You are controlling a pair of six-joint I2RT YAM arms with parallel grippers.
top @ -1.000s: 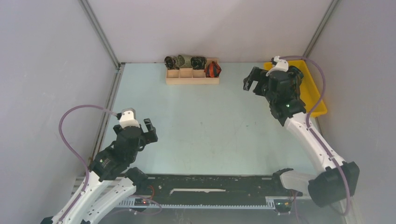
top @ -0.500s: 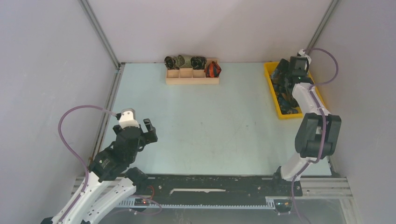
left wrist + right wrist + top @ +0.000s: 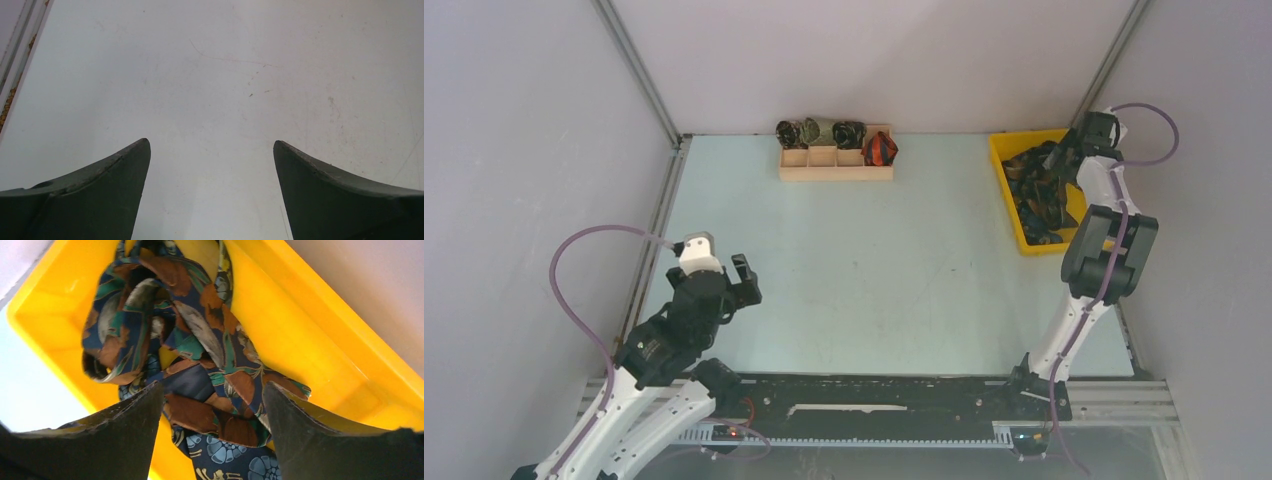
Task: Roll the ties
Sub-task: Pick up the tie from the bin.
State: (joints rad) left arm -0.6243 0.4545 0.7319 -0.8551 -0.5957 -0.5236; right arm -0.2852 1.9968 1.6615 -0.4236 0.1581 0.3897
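Loose ties [image 3: 1036, 190] lie heaped in a yellow tray [image 3: 1006, 185] at the back right. In the right wrist view a brown, teal and navy tie [image 3: 200, 340] lies over a navy one with pale blue flowers [image 3: 235, 455]. My right gripper [image 3: 1064, 160] is open just above the heap, its fingers [image 3: 125, 430] on either side of the fabric and holding nothing [image 3: 212, 390]. Several rolled ties [image 3: 824, 131], one of them red and black [image 3: 880, 150], sit in a wooden rack [image 3: 836, 172] at the back. My left gripper [image 3: 742, 280] is open and empty over bare table [image 3: 210, 145].
Grey walls close in the table on three sides. A metal rail [image 3: 656, 215] runs along the left edge. Purple cables [image 3: 574, 280] loop from each arm. The tray's yellow wall [image 3: 310, 330] stands close beside my right fingers.
My right arm has swung to the right over the yellow tray and lowered its open gripper into the heap of ties. The left arm has not moved.
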